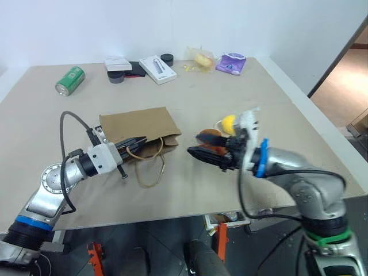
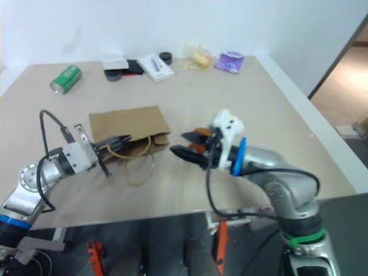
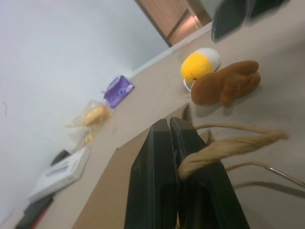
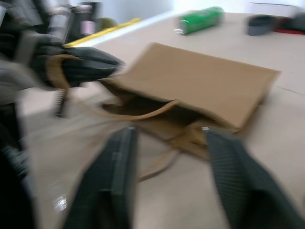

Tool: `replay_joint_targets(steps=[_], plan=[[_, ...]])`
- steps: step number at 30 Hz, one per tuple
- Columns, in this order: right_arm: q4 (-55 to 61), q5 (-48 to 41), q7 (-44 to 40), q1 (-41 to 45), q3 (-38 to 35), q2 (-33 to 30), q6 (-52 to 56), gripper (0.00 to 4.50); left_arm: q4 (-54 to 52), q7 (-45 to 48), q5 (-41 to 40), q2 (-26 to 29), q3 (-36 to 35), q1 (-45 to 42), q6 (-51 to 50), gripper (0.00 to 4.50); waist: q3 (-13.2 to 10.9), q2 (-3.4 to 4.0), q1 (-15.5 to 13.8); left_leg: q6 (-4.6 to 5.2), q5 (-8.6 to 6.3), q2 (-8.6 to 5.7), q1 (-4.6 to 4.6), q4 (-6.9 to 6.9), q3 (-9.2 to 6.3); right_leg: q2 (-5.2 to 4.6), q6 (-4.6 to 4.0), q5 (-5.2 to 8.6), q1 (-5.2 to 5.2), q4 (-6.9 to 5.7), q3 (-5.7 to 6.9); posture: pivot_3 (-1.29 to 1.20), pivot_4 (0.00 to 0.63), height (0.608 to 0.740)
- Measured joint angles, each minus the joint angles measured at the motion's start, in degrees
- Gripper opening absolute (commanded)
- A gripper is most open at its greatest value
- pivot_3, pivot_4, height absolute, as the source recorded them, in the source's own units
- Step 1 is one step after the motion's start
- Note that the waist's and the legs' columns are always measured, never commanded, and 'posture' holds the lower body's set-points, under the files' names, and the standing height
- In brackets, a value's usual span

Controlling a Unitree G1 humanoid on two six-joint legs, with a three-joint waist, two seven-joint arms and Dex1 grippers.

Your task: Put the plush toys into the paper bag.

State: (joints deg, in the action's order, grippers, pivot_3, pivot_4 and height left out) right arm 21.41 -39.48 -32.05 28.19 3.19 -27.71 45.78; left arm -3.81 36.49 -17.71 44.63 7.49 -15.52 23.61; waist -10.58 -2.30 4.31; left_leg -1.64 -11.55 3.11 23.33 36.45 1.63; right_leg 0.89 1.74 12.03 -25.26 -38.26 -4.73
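Left gripper, seen from the left eye view, is clamped shut on one twisted paper loop handle of the brown kraft paper bag, which lies flat on the beige bench with its mouth toward the right gripper. That gripper hovers over the brown gingerbread-man plush toy, with the yellow-and-white egg-shaped plush toy just behind; neither toy is in the bag yet.

From the right eye view, the right gripper sits between bag mouth and toys, and whether it holds the brown toy cannot be told.

Looking through the left wrist view, the black fingers pinch the handle firmly, and both toys lie touching each other on the bench beyond the bag's edge.

Through the right wrist view, the right gripper's fingers stand apart with nothing between them, facing the bag mouth, which gapes only a little.

To do this step well, I judge the left arm should lift the handle higher so the mouth opens wide, and keep tension steady, before the right gripper closes on a toy around its middle and carries it in low.
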Motion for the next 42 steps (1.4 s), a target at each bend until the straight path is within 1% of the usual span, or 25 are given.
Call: replay_joint_targets(steps=[3,8,12,17,21,24,26,27,32,39,42], plan=[[-2.4,2.7,1.7,1.8,2.8,3.9,-0.4,0.04,-2.5,-0.1,-0.5,-2.1,-1.5,0.1,-4.3,0.00,0.0,-0.03,0.0,0.01,0.01,-0.02,0.01,0.01,-0.04,0.00,0.00,0.00,0.02,0.01,0.01,0.00,0.150,0.740],[-7.0,6.4,2.4,1.7,6.6,8.5,-1.8,0.04,-4.1,0.0,-1.0,-4.1,-4.0,-0.1,-9.0,0.00,0.0,-0.03,0.0,0.01,0.01,-0.02,0.04,0.01,-0.04,0.00,0.01,0.01,0.01,0.02,0.02,0.00,0.150,0.740],[-12.3,10.0,3.4,2.2,9.3,13.9,-3.9,0.04,-6.0,0.1,-1.3,-5.9,-5.3,-0.2,-11.9,0.00,0.0,-0.05,0.0,0.01,0.01,-0.01,0.04,0.00,-0.06,0.02,0.00,0.01,0.00,0.02,0.02,0.00,0.150,0.740],[-23.1,15.5,4.7,7.6,10.4,20.0,-8.8,0.04,-8.2,0.2,-1.2,-7.7,-6.0,0.0,-14.1,0.00,0.0,-0.05,0.0,0.01,0.01,-0.02,0.04,0.02,-0.06,0.02,-0.02,-0.01,0.01,0.02,0.02,0.00,0.150,0.740],[-32.6,20.5,6.9,12.3,10.8,23.3,-10.4,0.04,-9.6,-0.5,-1.4,-9.8,-6.8,0.3,-16.7,0.00,0.1,-0.09,0.0,0.01,0.01,-0.02,0.05,0.02,-0.08,0.02,-0.02,-0.01,0.01,0.02,0.04,0.00,0.150,0.740],[-35.6,23.3,7.6,12.0,12.2,23.7,-9.6,0.04,-10.9,-2.6,-2.7,-11.1,-8.6,0.0,-20.1,0.00,0.1,-0.11,0.0,0.02,0.00,-0.02,0.11,-0.01,-0.11,0.00,0.02,0.02,-0.01,0.03,0.06,0.00,0.150,0.740],[-35.7,24.3,7.6,11.4,12.5,23.6,-8.6,0.04,-11.2,-5.3,-4.3,-13.0,-10.6,-1.4,-23.5,0.00,0.1,-0.13,0.0,0.02,0.00,-0.02,0.13,0.00,-0.13,0.00,0.03,0.02,-0.01,0.05,0.08,0.00,0.150,0.740],[-35.3,24.8,7.6,11.4,12.4,23.6,-7.8,0.04,-11.5,-7.4,-5.4,-14.1,-12.0,-3.0,-26.1,0.00,0.1,-0.16,0.0,0.02,0.00,-0.03,0.11,0.01,-0.15,-0.01,0.05,0.02,0.02,0.05,0.09,0.00,0.150,0.740],[-34.4,25.4,8.5,11.0,11.6,24.0,-5.9,0.04,-13.9,-13.3,-7.3,-16.4,-16.2,-8.2,-30.8,0.00,0.2,-0.25,0.0,0.02,0.00,-0.05,-0.04,0.02,-0.18,0.00,0.04,0.00,0.16,0.05,0.10,0.00,0.150,0.740],[-33.9,26.2,8.7,11.0,11.5,24.1,-5.2,0.04,-15.5,-17.0,-8.2,-17.0,-18.0,-14.5,-34.7,0.00,0.2,-0.29,0.0,0.02,0.01,-0.11,-0.04,0.07,-0.23,-0.01,0.05,-0.03,0.20,0.05,0.09,0.00,0.150,0.740],[-33.9,26.3,8.5,10.7,11.4,24.2,-5.8,0.04,-16.0,-16.8,-8.2,-17.2,-18.0,-14.0,-35.4,0.00,0.2,-0.29,0.0,0.02,0.01,-0.10,-0.04,0.06,-0.24,-0.01,0.05,-0.03,0.19,0.05,0.11,0.00,0.150,0.740]])
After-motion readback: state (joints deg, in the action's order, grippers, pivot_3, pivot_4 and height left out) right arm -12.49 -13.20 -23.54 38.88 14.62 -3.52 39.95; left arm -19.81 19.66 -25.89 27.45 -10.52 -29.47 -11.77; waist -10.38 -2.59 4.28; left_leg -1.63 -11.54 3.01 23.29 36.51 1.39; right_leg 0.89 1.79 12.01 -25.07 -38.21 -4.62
